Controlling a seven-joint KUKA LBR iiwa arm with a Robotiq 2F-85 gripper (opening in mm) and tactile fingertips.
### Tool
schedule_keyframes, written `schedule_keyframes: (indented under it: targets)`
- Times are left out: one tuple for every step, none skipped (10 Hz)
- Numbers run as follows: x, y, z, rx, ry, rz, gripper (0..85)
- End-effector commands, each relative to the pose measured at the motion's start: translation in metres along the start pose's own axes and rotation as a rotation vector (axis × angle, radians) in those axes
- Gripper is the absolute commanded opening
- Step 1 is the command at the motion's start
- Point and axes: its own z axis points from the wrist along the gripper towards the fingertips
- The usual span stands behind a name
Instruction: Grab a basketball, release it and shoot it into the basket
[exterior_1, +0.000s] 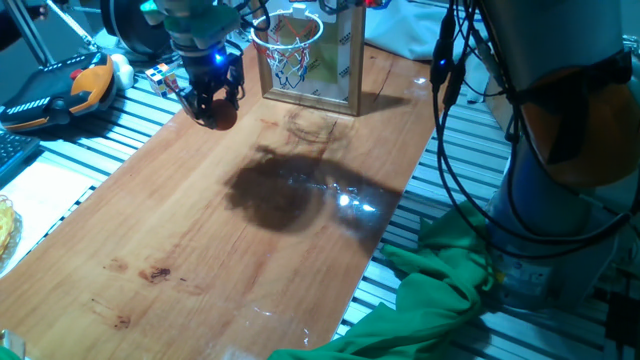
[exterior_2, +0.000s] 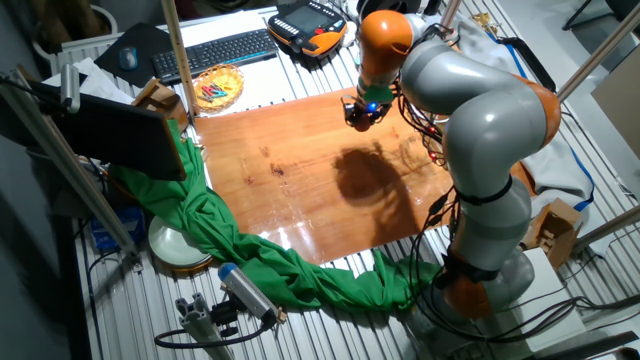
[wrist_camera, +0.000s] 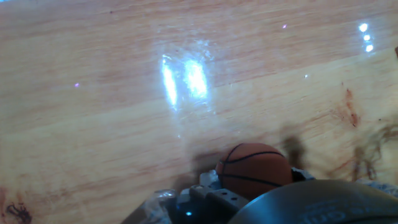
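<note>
My gripper (exterior_1: 213, 100) is shut on the small orange basketball (exterior_1: 221, 116) and holds it well above the far left part of the wooden table (exterior_1: 250, 250). The ball sits between the fingers. In the hand view the ball (wrist_camera: 254, 169) with its dark seams shows at the bottom edge, over the wood. The basket (exterior_1: 288, 38), an orange-red rim with a white net on a wooden-framed clear backboard (exterior_1: 322, 55), stands just right of the gripper at the table's far edge. In the other fixed view the gripper (exterior_2: 361, 113) is at the far side of the table, and the basket is hidden behind the arm.
An orange-and-black teach pendant and a multicoloured cube (exterior_1: 160, 76) lie off the table's far left. Green cloth (exterior_1: 440, 290) hangs at the near right corner. A keyboard (exterior_2: 215, 50) and a woven bowl (exterior_2: 218, 86) lie beyond the table. Cables hang on the right.
</note>
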Motion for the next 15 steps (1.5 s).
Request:
schedule_keyframes:
  targets:
    - [0.000, 0.000, 0.000, -0.006, 0.005, 0.003, 0.7]
    - [0.000, 0.000, 0.000, -0.015, 0.013, 0.010, 0.7]
    - [0.000, 0.000, 0.000, -0.021, 0.019, 0.017, 0.7]
    - [0.001, 0.000, 0.001, -0.024, 0.023, 0.017, 0.7]
    - [0.002, 0.001, 0.002, -0.023, 0.025, 0.017, 0.7]
    - [0.003, -0.002, 0.001, -0.022, 0.024, 0.011, 0.7]
    - [0.003, -0.007, -0.006, -0.021, 0.024, 0.011, 0.7]
    - [0.003, -0.013, -0.015, -0.024, 0.028, 0.008, 0.7]
    - [0.003, -0.018, -0.024, -0.021, 0.024, 0.005, 0.7]
    - [0.005, -0.024, -0.033, -0.025, 0.023, 0.011, 0.7]
    - [0.007, -0.028, -0.043, -0.016, 0.017, 0.013, 0.7]
    - [0.008, -0.035, -0.054, -0.010, 0.014, 0.011, 0.7]
    - [0.008, -0.044, -0.064, -0.011, 0.019, 0.002, 0.7]
    - [0.009, -0.052, -0.072, -0.005, 0.016, -0.006, 0.7]
    - [0.009, -0.061, -0.080, 0.000, 0.010, -0.007, 0.7]
